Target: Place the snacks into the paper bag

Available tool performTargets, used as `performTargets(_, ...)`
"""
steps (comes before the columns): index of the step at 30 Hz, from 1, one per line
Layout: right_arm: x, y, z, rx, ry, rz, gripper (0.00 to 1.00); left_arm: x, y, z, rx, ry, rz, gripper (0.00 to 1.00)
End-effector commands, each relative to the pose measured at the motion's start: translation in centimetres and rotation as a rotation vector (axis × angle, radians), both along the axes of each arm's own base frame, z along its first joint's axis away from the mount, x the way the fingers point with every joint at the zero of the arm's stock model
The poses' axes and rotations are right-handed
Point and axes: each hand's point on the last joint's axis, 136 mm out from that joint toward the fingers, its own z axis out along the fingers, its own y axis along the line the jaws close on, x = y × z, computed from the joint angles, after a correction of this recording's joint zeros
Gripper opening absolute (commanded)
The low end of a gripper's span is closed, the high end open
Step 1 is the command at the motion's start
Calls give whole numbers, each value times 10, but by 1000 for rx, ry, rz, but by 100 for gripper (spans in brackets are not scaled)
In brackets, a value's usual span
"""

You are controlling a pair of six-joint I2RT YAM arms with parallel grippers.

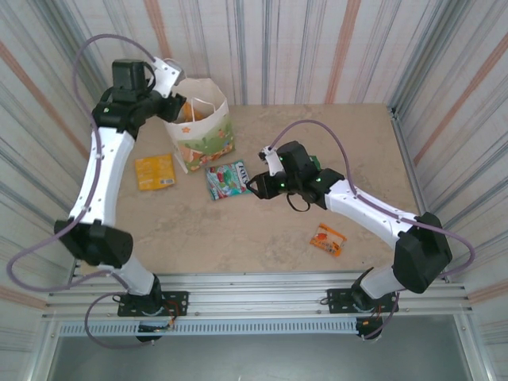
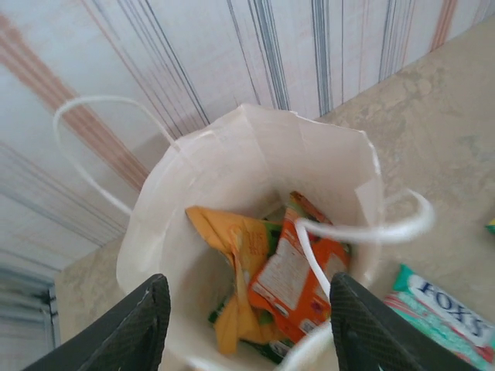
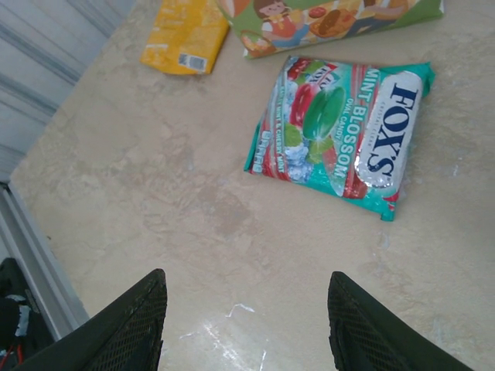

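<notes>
The white paper bag (image 1: 203, 136) stands upright at the back left, its mouth open (image 2: 232, 166). An orange packet (image 2: 298, 280) and a yellow one (image 2: 232, 239) lie inside it. My left gripper (image 2: 251, 332) hangs open just above the mouth (image 1: 178, 94), nothing between its fingers. A green-and-white mint packet (image 1: 228, 179) lies flat on the table right of the bag (image 3: 340, 135). My right gripper (image 3: 247, 325) is open over bare table just short of it (image 1: 257, 187). A yellow-orange packet (image 1: 155, 171) lies left of the bag (image 3: 186, 35). A small orange packet (image 1: 328, 239) lies front right.
Striped curtain walls (image 1: 317, 48) close in the table on three sides. A metal rail (image 1: 405, 155) runs along the right edge and a frame (image 1: 254, 286) along the near edge. The bag's cord handle (image 2: 371, 230) loops across its mouth.
</notes>
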Motion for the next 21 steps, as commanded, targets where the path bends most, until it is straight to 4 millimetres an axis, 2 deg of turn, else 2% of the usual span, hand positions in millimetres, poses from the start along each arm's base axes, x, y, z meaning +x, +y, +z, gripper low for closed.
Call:
performTargets(1, -4, -8, -6, 12, 67, -26, 56, -42, 1, -6, -128, 76, 73, 60)
performTargets(6, -5, -28, -29, 20, 196, -96, 56, -90, -13, -49, -267, 193, 70, 58)
performTargets(11, -9, -64, -49, 20, 299, -196, 56, -136, -62, -98, -376, 304, -53, 57)
performTargets(16, -22, -121, -80, -28, 460, -378, 58, -166, -106, -161, -422, 446, -122, 55)
performTargets(21, -58, -184, -115, -9, 642, -612, 60, -188, -141, -219, -420, 562, -160, 54)
